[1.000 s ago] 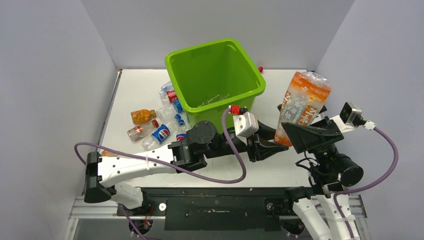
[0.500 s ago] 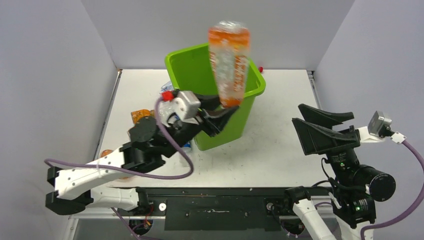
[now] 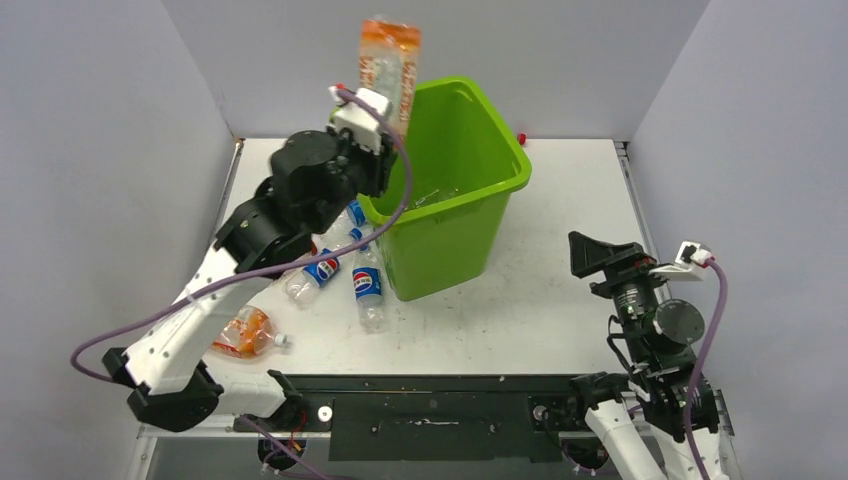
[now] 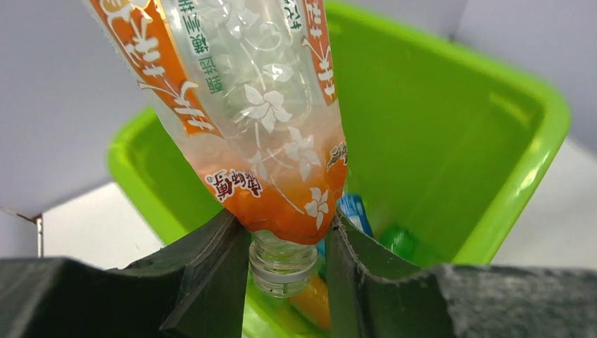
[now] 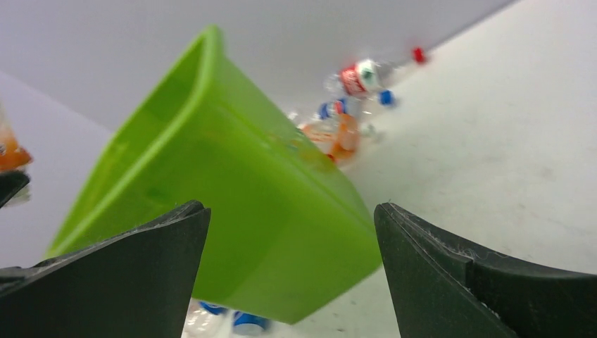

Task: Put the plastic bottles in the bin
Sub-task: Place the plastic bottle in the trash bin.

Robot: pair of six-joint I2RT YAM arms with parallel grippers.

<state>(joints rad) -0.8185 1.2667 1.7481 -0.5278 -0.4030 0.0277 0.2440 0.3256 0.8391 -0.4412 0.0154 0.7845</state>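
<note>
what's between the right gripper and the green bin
Nothing but a bare stretch of white table. The top view shows it between the open right gripper and the bin.

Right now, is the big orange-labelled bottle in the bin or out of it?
Out: the left gripper holds the bottle by its neck, mouth down, above the bin.

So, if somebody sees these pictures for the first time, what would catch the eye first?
First the big lime-green bin at the middle of the table, and the orange-labelled bottle that the left gripper holds by its neck, neck down, above the bin's left edge. Then the loose bottles lying on the table left of the bin, and the right gripper, open and empty, at the right.
</note>
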